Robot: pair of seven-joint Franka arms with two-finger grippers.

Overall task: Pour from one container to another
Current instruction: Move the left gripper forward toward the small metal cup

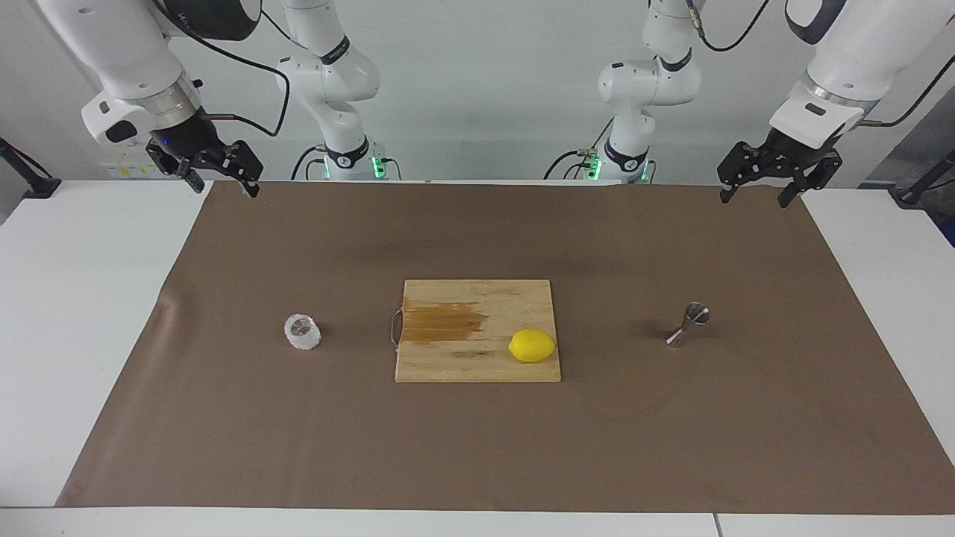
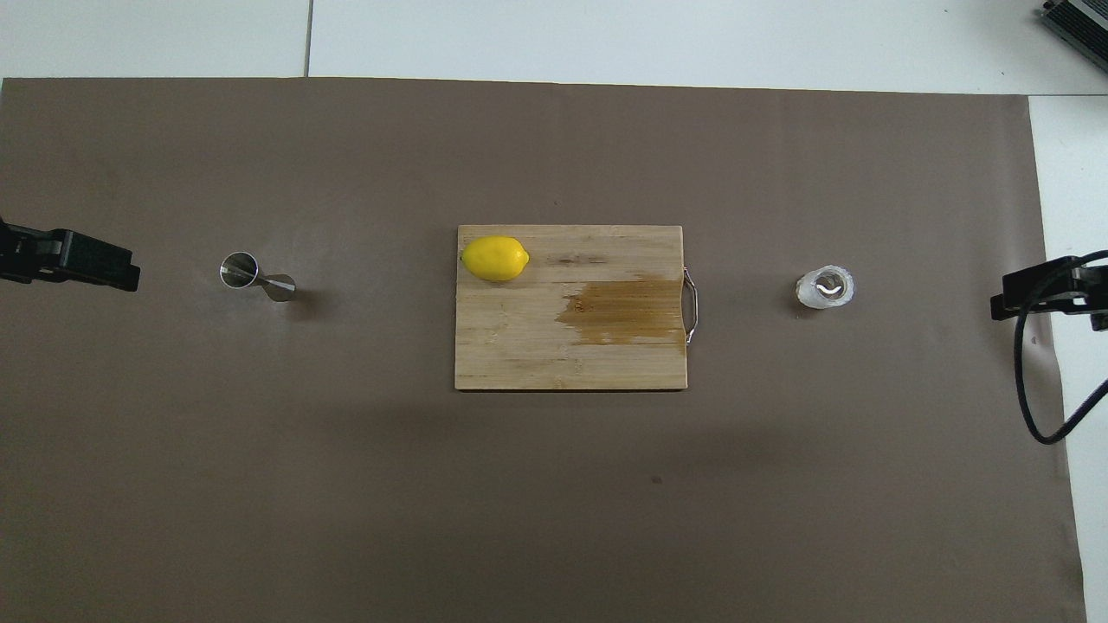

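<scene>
Both arms wait, raised over left and right ends of desk. Left hand (image 1: 759, 186) and right hand (image 1: 218, 173) open, empty.

Glass cup (image 1: 302, 332) stands upright on brown mat (image 1: 477, 447) toward right arm's end; steel jigger (image 1: 688, 325) upright toward left arm's end. Well apart, cutting board (image 1: 477, 330) between. Judgement: each vessel set in reach of own arm.

Lemon (image 1: 532, 345) lies on board, toward jigger. Board has dark wet-looking stain by handle.

Cup contents: cannot tell. Jigger top cone looks empty.
</scene>
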